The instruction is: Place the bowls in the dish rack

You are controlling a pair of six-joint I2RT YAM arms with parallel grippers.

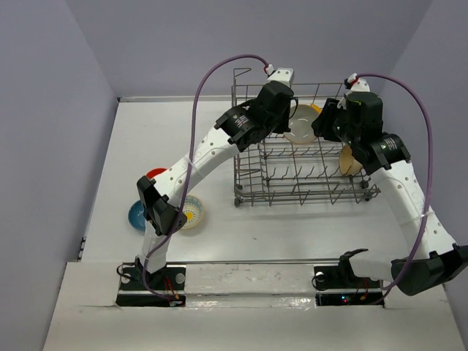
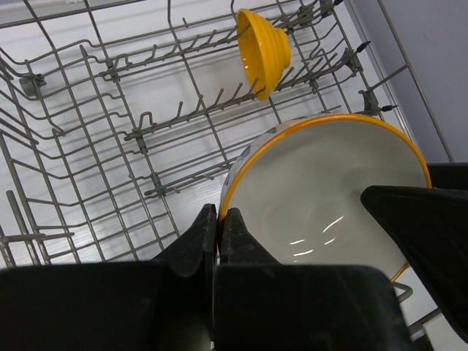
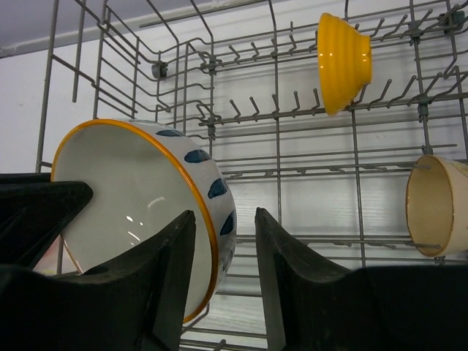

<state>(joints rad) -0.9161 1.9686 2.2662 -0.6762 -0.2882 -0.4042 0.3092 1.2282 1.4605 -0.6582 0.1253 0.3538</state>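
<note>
A white bowl (image 1: 300,123) with an orange rim and blue spots outside hangs tilted over the grey wire dish rack (image 1: 307,196). My left gripper (image 2: 218,216) is shut on its rim (image 2: 241,172). My right gripper (image 3: 224,219) is open, its jaws astride the opposite rim of the same bowl (image 3: 131,197), one finger inside and one outside with a gap. A yellow bowl (image 3: 342,62) and a tan bowl (image 3: 437,205) stand on edge in the rack (image 3: 278,146). An orange-red bowl (image 1: 156,174), a blue bowl (image 1: 137,215) and a flower-pattern bowl (image 1: 192,212) lie on the table at the left.
The rack's tall wire sides and rows of upright tines (image 2: 183,117) are below both grippers. The left arm's lower links (image 1: 164,205) pass over the three bowls on the table. Purple cables arch above both arms.
</note>
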